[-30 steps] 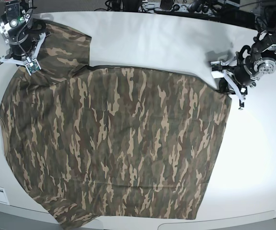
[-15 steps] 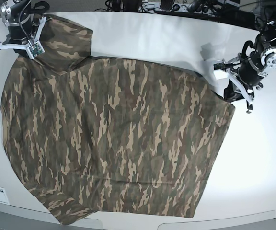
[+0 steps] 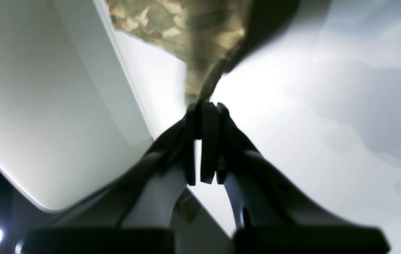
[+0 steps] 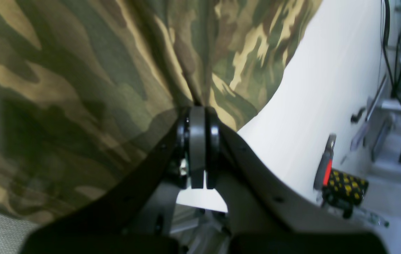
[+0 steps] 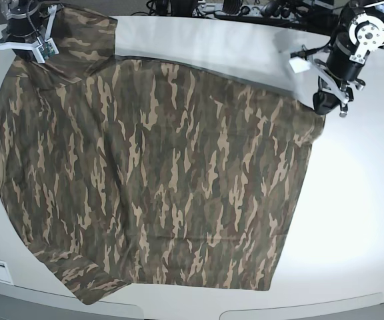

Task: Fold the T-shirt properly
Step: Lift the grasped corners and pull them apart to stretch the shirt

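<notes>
The camouflage T-shirt (image 5: pixel 152 173) lies spread over the white table, its far edge lifted at both far corners. My right gripper (image 5: pixel 37 55), at the base view's far left, is shut on a bunched fold of the T-shirt (image 4: pixel 200 53); the closed gripper (image 4: pixel 198 109) shows in the right wrist view. My left gripper (image 5: pixel 325 107), at the far right of the base view, is shut on the T-shirt's far right corner (image 3: pixel 200 38); the closed gripper (image 3: pixel 205 106) shows in the left wrist view. The tan collar is hidden.
The white table (image 5: pixel 359 200) has a curved front edge and bare surface to the right of the shirt. Cables and equipment (image 5: pixel 245 8) lie beyond the far edge. A red and black tool (image 4: pixel 327 165) lies off the table's side in the right wrist view.
Both grippers have moved toward the far edge of the table, pulling the T-shirt's far edge with them. The whole shirt has slid away from the front edge and stretched flatter.
</notes>
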`<state>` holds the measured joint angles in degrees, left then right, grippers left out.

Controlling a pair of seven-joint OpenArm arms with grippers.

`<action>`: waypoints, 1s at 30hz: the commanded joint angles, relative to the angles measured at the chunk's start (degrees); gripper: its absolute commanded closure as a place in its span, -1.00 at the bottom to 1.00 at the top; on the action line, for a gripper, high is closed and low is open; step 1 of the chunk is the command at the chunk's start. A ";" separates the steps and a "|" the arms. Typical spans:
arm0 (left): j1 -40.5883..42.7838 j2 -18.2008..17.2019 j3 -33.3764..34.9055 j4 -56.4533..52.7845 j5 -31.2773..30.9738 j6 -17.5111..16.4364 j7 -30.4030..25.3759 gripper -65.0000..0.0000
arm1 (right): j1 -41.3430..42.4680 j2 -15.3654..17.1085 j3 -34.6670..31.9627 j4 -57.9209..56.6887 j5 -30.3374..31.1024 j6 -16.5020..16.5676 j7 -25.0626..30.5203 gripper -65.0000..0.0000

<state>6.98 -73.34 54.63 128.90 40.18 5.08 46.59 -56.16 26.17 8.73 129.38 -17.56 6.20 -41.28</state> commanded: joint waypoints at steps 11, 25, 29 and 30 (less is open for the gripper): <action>15.04 0.52 -0.44 4.63 13.55 3.48 5.16 1.00 | -1.14 0.46 0.37 1.07 -0.31 -3.89 -5.57 1.00; 30.42 3.61 -6.40 6.10 18.08 3.76 7.52 1.00 | -9.05 0.35 0.37 1.07 -1.42 -6.88 -5.01 1.00; 33.51 4.35 -10.38 6.10 18.49 3.78 7.48 1.00 | -8.46 0.37 0.37 1.07 -6.67 -9.09 -4.37 1.00; 33.48 4.46 -11.58 6.10 18.43 3.78 7.43 1.00 | -7.89 0.39 0.37 1.07 -7.69 -9.25 -3.67 1.00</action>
<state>40.47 -68.20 43.29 133.97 57.25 8.16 53.80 -63.53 26.00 8.73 129.38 -24.08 -2.22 -45.45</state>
